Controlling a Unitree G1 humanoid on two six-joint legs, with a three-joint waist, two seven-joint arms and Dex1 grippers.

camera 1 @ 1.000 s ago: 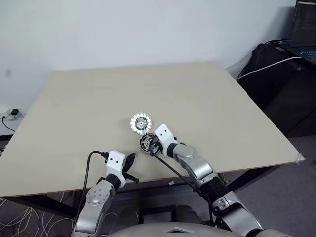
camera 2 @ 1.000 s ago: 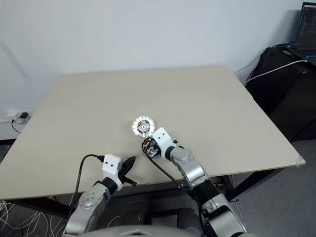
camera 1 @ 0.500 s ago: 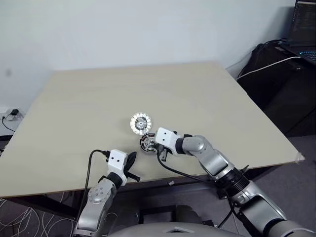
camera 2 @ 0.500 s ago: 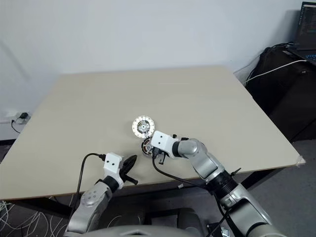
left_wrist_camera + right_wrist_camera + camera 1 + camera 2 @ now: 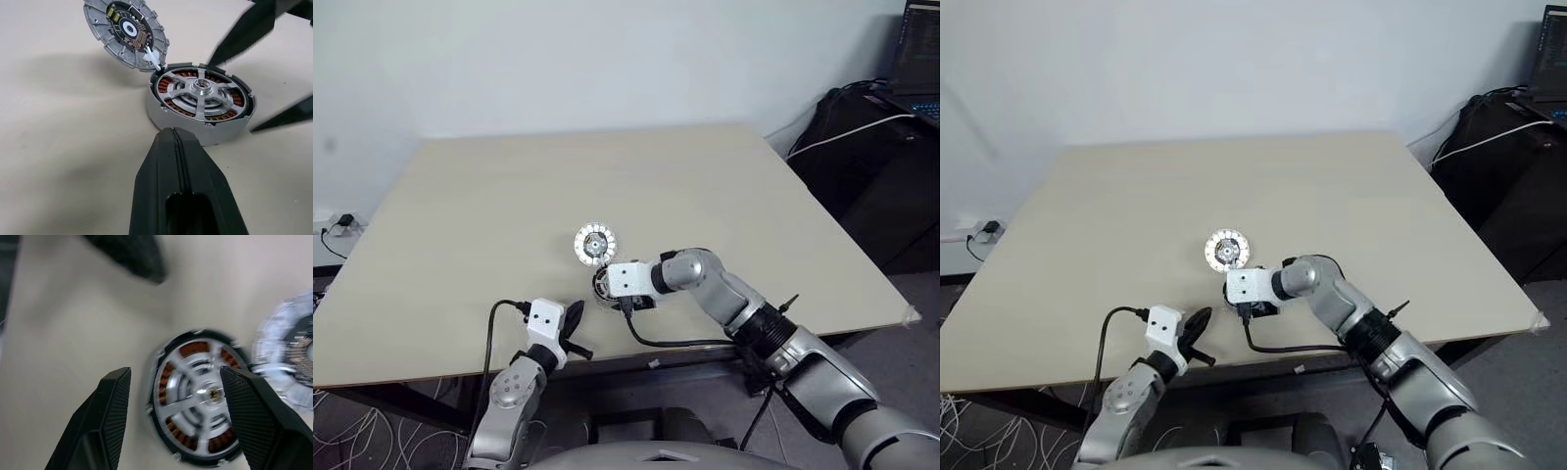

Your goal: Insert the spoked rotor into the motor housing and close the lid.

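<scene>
My left gripper (image 5: 182,147) pinched shut at the table's (image 5: 460,215) near edge, my right gripper (image 5: 172,396) spread wide above the motor housing (image 5: 200,104), spoked rotor (image 5: 201,93) seated inside, lid (image 5: 126,32) tilted against its far rim

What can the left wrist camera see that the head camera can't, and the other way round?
Left wrist view only: the spoked rotor sits inside the motor housing, with copper windings showing between its spokes, and the lid lies open, tilted against the housing, dark inside. The left hand's fingers are shut.

Left eye view only: the whole table, the wall, and dark equipment to the right. The right hand hangs over the housing.

Both: the housing, the lid beside it, and both hands.
</scene>
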